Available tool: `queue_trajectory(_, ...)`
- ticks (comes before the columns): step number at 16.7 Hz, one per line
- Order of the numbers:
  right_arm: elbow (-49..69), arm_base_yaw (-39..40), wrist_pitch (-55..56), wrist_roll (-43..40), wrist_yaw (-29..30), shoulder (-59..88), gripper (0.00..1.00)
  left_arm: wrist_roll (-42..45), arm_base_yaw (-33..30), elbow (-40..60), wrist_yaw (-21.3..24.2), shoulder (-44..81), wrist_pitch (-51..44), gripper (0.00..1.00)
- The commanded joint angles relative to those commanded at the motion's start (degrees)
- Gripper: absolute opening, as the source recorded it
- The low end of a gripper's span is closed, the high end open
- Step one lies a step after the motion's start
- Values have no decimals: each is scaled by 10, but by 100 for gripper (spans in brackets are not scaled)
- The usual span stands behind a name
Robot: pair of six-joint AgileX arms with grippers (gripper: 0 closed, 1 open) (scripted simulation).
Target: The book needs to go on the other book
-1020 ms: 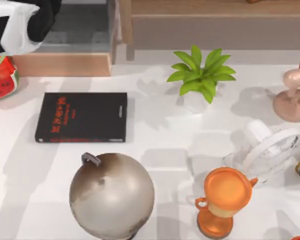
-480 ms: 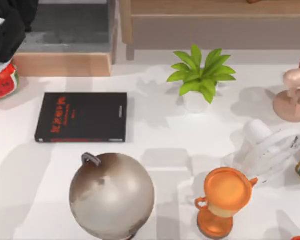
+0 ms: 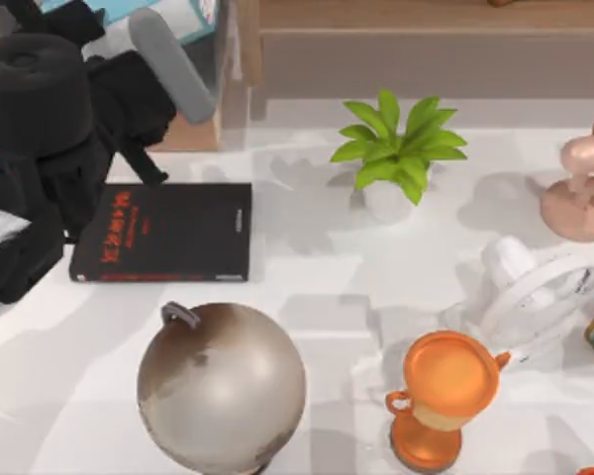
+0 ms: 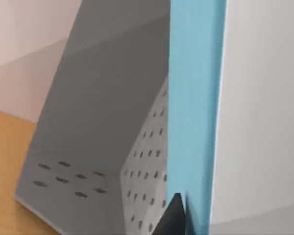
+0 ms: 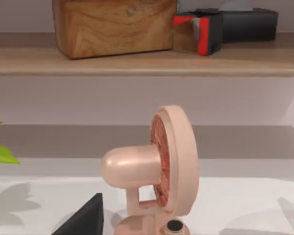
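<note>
Book is lifted out of the far-left holder, left gripper holding it, finger spread unclear. Stiff, light, slick-covered, I judge; keep the edge pinched. Black book lies below.

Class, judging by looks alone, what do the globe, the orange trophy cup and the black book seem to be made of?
Globe: probably metal, with a brushed grey-brown sheen.
Orange trophy cup: glossy plastic or glazed ceramic, given its soft highlights.
Black book: matte card or paper cover with printed red characters.
</note>
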Motion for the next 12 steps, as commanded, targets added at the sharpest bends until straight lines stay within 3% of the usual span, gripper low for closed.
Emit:
queue_trajectory(5,0,0,0,0,0,0,100,116,-17,-91,-4,89,7,0)
queue_trajectory(12,0,0,0,0,0,0,100,138,-30,-109,-1,129,10,0)
